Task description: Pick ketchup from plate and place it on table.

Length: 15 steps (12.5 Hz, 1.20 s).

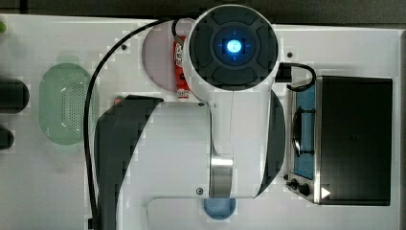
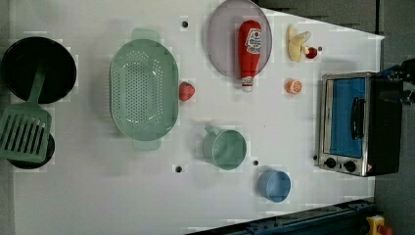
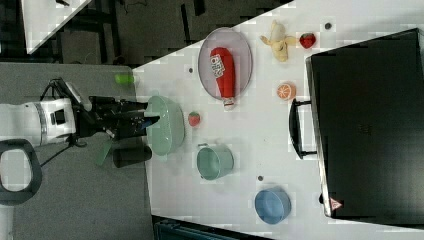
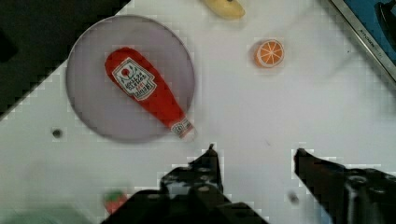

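The red ketchup [image 2: 249,49] bottle lies flat on the pale lilac plate [image 2: 221,44] near the white table's [image 2: 98,196] far edge, its whitish cap poking just past the rim. The wrist view has the ketchup [image 4: 149,91] on the plate [image 4: 91,112], cap pointing toward my gripper [image 4: 256,156]. The gripper hangs high above the table beside the plate, open, with nothing between its dark fingers [image 4: 211,161]. The top view has the arm covering the right part of the plate [image 1: 157,57], leaving the ketchup [image 1: 180,69] partly visible. In the right view the gripper [image 3: 150,116] reaches out from the arm.
A green perforated basket [image 2: 143,95], a strawberry [image 2: 186,91], a green cup [image 2: 225,148] and a blue dish [image 2: 274,185] sit mid-table. An orange slice [image 2: 293,86], a banana [image 2: 297,43] and a toaster oven [image 2: 359,125] stand beside the plate. A black pan [image 2: 39,68] and green spatula [image 2: 24,132] lie at the left view's left.
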Available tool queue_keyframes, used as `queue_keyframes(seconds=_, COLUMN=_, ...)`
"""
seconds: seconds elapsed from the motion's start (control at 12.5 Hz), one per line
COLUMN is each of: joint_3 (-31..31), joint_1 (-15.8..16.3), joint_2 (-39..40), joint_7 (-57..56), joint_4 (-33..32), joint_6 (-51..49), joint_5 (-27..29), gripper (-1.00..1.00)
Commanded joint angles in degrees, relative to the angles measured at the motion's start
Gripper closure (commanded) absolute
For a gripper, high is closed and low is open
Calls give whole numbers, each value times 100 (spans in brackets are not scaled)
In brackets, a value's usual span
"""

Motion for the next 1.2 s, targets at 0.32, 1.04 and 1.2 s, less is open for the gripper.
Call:
queue_keyframes(seconds=0.32, joint_3=334, joint_1=-570, joint_2=-1001, joint_7=290, joint_4=-298, joint_6=-1077, joint_5=90, gripper=-100)
queue_keyframes(seconds=1.04, joint_3=759, joint_1=-419, joint_2=519, joint_7=-640, joint_4=-296, joint_6=-16, joint_5=88, gripper=-100)
queue_keyframes(seconds=1.2, joint_3=775, joint_1=-359, joint_2=975, joint_7=-1198, joint_4=-292, joint_6=344, joint_5=85, gripper=-100)
